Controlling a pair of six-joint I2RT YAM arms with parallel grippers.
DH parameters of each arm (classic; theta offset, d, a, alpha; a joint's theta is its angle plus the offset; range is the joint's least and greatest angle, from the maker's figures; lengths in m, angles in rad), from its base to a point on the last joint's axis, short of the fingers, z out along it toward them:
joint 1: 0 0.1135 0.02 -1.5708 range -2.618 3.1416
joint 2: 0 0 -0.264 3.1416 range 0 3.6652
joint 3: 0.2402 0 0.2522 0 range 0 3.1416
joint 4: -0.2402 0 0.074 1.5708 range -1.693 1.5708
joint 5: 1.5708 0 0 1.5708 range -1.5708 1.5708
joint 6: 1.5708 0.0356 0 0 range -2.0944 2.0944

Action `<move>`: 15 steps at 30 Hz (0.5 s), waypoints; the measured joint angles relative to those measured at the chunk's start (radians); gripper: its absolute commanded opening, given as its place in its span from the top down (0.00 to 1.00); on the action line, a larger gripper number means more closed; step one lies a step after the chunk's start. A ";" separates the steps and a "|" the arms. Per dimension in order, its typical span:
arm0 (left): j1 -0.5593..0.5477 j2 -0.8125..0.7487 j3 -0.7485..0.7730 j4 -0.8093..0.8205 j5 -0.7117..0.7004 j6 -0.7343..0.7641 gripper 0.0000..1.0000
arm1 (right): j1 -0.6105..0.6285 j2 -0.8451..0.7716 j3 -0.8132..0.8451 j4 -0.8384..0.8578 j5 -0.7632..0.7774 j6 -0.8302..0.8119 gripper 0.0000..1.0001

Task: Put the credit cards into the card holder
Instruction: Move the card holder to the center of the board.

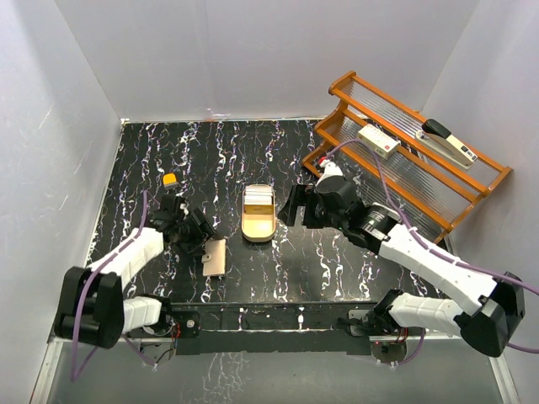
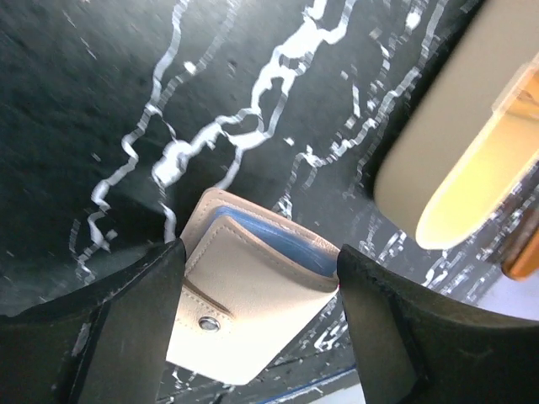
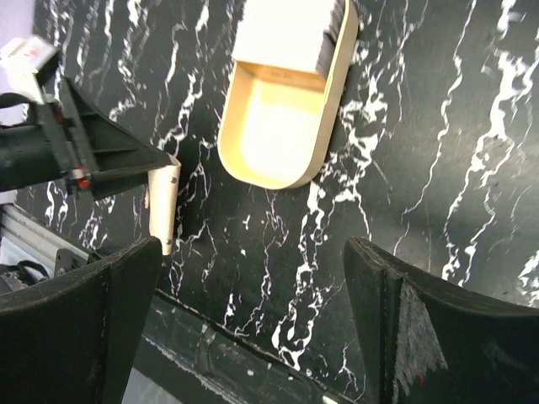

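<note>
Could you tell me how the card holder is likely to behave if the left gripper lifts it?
The card holder looks like soft folded leather, so it would probably flex rather than stay stiff. It is thin and small, so likely light. Its mouth gapes, showing blue inside, so a squeeze from the left gripper might buckle it.

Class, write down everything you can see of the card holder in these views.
The card holder is a small tan wallet, leather by the look, with a metal snap stud on its front flap. It is folded nearly shut; a pale blue layer, lining or card, shows in the gap at its far edge. It is over the black marbled table, left of the gold tray, between the fingers of the left gripper, which press its two sides. Whether it lies flat cannot be told.
</note>
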 measured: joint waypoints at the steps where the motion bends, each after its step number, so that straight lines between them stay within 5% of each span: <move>1: -0.018 -0.032 -0.013 -0.003 0.002 -0.024 0.28 | 0.000 0.013 -0.006 0.002 -0.014 0.013 0.15; 5: -0.061 -0.148 -0.029 -0.003 0.007 -0.084 0.15 | 0.000 0.066 -0.021 -0.001 -0.052 0.065 0.18; 15: -0.068 -0.204 -0.029 -0.099 -0.019 -0.032 0.25 | 0.006 0.141 -0.022 0.064 -0.136 0.138 0.34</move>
